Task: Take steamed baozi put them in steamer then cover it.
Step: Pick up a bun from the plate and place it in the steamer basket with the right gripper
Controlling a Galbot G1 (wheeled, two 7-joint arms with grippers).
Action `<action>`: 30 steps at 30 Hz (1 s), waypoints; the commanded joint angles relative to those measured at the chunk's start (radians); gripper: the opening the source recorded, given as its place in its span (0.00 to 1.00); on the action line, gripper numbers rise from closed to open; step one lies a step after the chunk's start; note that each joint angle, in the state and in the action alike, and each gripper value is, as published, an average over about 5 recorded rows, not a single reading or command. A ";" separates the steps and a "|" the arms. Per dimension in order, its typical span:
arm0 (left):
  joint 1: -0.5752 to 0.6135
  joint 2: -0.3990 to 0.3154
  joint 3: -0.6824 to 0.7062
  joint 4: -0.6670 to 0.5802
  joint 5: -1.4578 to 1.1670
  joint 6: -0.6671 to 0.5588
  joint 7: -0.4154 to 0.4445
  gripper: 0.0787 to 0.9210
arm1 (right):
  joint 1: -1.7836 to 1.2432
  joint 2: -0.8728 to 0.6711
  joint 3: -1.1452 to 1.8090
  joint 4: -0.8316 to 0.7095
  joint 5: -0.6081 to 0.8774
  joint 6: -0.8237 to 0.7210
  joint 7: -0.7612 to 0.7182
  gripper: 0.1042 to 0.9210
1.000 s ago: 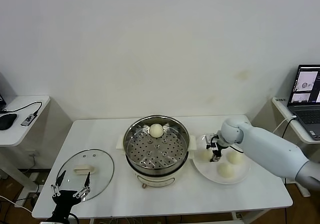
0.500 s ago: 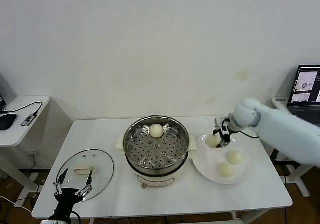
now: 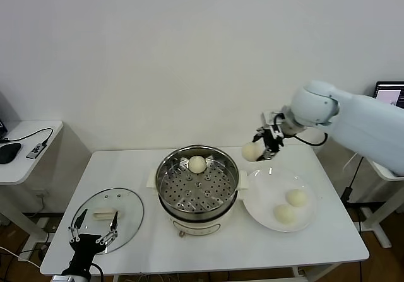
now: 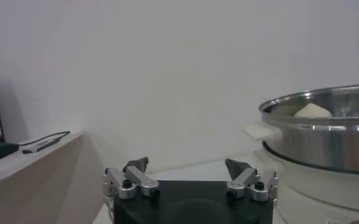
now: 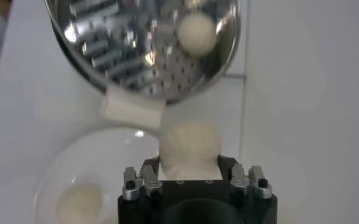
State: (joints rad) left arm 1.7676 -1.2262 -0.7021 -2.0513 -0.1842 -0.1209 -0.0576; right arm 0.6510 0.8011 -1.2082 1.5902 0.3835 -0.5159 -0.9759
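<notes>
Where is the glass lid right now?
In the head view, the lid lies flat on the table's left side, beside the steamer.

Bright, even indoor light, soft shadows; glare on the steamer (image 3: 197, 184); the right wrist view is blurred.

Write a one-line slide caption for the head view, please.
Right hand carries a baozi from the plate toward the steamer; lid lies aside.

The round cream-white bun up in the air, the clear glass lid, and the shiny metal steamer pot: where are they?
round cream-white bun in the right gripper (image 3: 251, 151), head view, its middle
clear glass lid (image 3: 129, 214), head view, glass
shiny metal steamer pot (image 3: 165, 168), head view, rim
</notes>
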 commanded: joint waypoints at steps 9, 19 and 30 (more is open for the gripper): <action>0.000 -0.015 -0.017 -0.001 0.001 -0.003 0.000 0.88 | -0.087 0.400 -0.033 -0.171 0.185 -0.135 0.099 0.61; -0.014 -0.023 -0.014 0.007 0.012 -0.008 0.000 0.88 | -0.187 0.488 -0.016 -0.243 0.197 -0.192 0.164 0.61; -0.017 -0.023 -0.010 0.011 0.014 -0.011 0.000 0.88 | -0.240 0.533 -0.008 -0.322 0.167 -0.202 0.188 0.62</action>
State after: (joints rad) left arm 1.7503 -1.2503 -0.7121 -2.0433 -0.1707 -0.1300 -0.0583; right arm 0.4594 1.2737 -1.2197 1.3325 0.5491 -0.6986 -0.8142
